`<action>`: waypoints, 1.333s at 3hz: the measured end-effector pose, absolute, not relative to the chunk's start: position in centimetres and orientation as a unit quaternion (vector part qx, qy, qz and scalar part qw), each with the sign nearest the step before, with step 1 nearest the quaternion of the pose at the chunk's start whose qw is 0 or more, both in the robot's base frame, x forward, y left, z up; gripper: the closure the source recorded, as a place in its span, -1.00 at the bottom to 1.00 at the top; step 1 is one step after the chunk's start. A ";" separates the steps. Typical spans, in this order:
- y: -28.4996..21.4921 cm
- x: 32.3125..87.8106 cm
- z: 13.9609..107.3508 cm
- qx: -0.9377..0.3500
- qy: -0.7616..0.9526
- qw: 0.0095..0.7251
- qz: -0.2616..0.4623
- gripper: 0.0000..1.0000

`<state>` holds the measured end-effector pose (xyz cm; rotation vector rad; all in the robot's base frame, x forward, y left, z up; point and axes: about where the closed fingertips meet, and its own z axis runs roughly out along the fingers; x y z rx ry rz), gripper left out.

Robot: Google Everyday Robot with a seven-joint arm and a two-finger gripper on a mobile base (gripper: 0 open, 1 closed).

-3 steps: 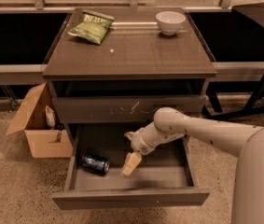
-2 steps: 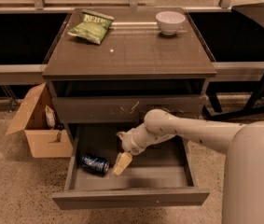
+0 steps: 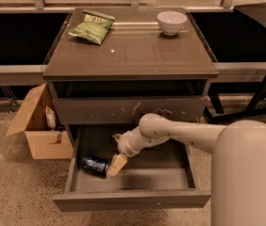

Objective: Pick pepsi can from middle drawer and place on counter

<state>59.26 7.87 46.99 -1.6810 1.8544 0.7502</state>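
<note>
1. While the middle drawer point(image 3: 132, 199) stands open at the foot of the cabinet, the pepsi can point(image 3: 95, 164) lies on its side on that drawer's floor, in the left part and close to the left wall.
2. The claw point(image 3: 115, 165) hangs low inside the middle drawer, just right of the can. It is so near that I cannot tell whether the two touch.
3. The claw is spread wide open and has no hold on the can.
4. The pale arm point(image 3: 179, 133) comes into the middle drawer from the right and slopes down across its right half.
5. Directly above the middle drawer sits a closed drawer front point(image 3: 128, 109) marked with pale scratches.
6. Higher above the middle drawer, the desk point(image 3: 132, 55) caps the cabinet. A green crisp bag point(image 3: 91, 27) lies at its back left and a white bowl point(image 3: 171, 22) stands at its back right.
7. Left of the middle drawer, on the speckled floor, stands a cardboard box point(image 3: 41, 138) with one flap raised.
</note>
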 end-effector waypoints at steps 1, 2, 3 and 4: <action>9.0 60.7 44.5 -0.615 0.688 0.277 0.270 -1.00; 10.7 61.4 42.8 -0.608 0.691 0.288 0.265 -1.00; 13.2 61.2 41.7 -0.608 0.695 0.286 0.257 -1.00; 14.5 61.2 40.7 -0.606 0.698 0.285 0.254 -1.00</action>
